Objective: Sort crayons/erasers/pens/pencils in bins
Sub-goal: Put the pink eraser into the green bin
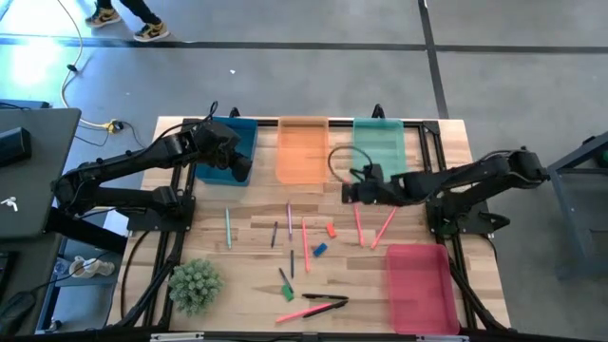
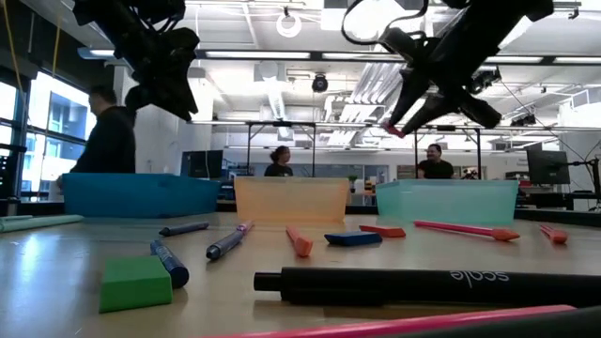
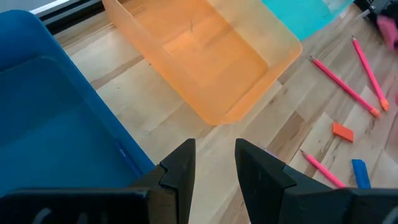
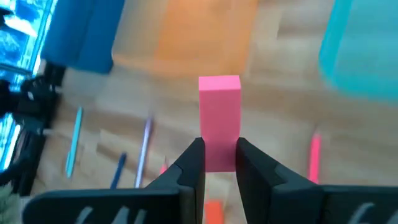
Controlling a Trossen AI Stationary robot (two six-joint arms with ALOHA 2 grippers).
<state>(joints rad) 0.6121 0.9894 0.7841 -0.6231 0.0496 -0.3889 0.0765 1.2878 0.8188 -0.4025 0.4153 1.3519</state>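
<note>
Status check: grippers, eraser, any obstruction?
Right gripper shut on pink eraser, raised between orange bin and green bin. Left gripper open, empty, beside blue bin. Nothing blocking.

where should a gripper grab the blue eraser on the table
Probably across the short width of the blue eraser, coming straight down. It lies flat, a short block with bare wood around it; the orange eraser is nearest but apart, so fingers should fit.
</note>
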